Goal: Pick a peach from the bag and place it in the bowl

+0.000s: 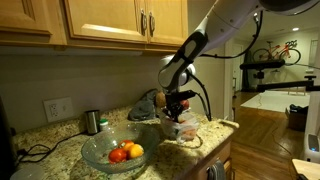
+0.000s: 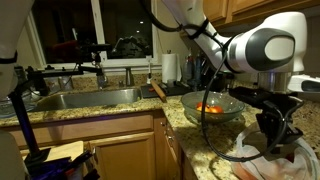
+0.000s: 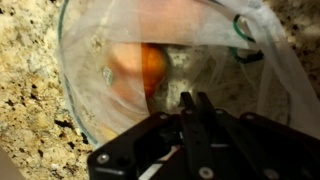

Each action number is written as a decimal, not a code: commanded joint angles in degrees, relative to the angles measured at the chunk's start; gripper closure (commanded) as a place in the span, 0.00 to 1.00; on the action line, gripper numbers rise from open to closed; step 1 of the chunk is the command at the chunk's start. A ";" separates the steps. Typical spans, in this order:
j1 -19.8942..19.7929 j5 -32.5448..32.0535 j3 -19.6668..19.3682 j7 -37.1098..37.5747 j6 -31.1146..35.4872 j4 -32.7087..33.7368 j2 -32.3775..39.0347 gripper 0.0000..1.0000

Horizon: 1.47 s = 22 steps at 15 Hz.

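Note:
The wrist view shows my gripper (image 3: 195,98) with its two black fingers drawn together and nothing visible between them. Just left of the fingertips lies an orange peach (image 3: 140,70), blurred behind clear plastic. In both exterior views the gripper (image 1: 178,108) (image 2: 272,135) points down into a clear tub (image 1: 180,128) draped with thin white plastic. The grey-brown bag (image 1: 148,104) slumps right behind it against the wall. Further along the counter stands the wide glass bowl (image 1: 100,150) (image 2: 232,107), which holds two orange-yellow fruits (image 1: 134,151) and a red one (image 1: 117,155).
A steel cup (image 1: 92,122) stands by the wall behind the bowl. The speckled granite counter (image 1: 55,145) ends just past the tub. A sink (image 2: 85,97) and a paper towel roll (image 2: 170,68) lie beyond the bowl. Cupboards (image 1: 120,20) hang overhead.

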 commanded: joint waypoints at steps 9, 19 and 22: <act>-0.12 -0.88 -0.52 0.92 -7.36 0.73 -0.89 1.00; 1.72 -8.05 -3.01 5.73 -7.89 -0.77 -1.45 1.00; 2.21 -9.27 -3.73 9.20 -9.98 -1.30 -1.87 1.00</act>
